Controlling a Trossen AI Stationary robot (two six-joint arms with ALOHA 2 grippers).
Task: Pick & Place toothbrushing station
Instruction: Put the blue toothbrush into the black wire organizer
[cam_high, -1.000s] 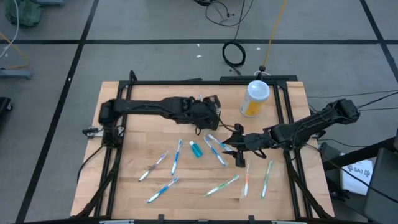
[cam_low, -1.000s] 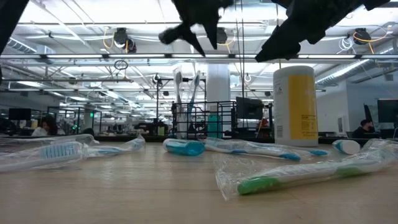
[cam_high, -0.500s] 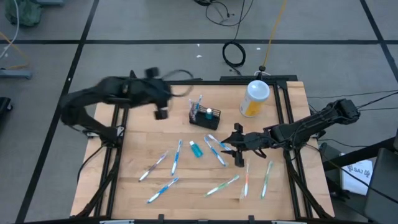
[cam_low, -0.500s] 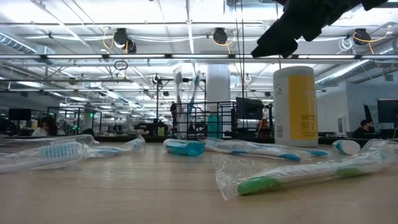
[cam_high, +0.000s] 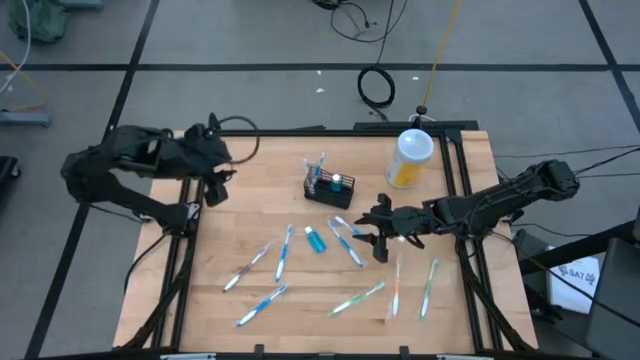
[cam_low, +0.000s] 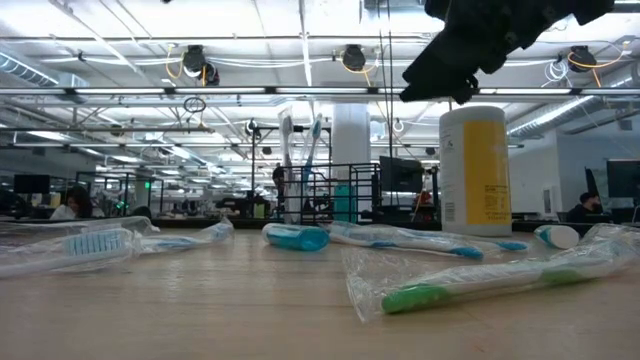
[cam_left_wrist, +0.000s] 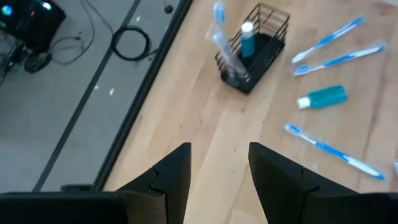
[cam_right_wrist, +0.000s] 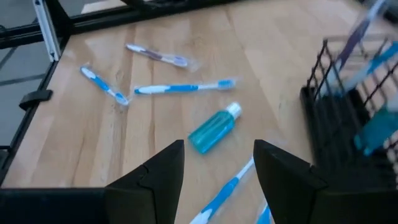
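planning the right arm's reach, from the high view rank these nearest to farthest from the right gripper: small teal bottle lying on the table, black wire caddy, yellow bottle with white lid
From the right gripper:
1. Small teal bottle, lying flat, toward the table's middle.
2. Black wire caddy and yellow bottle with white lid, both toward the far edge: the caddy is nearer.

Pale wooden table (cam_high: 240, 215) — black wire caddy (cam_high: 327, 187), yellow bottle (cam_high: 409, 158), teal tube (cam_high: 315, 240), scattered toothbrushes (cam_high: 283, 252).
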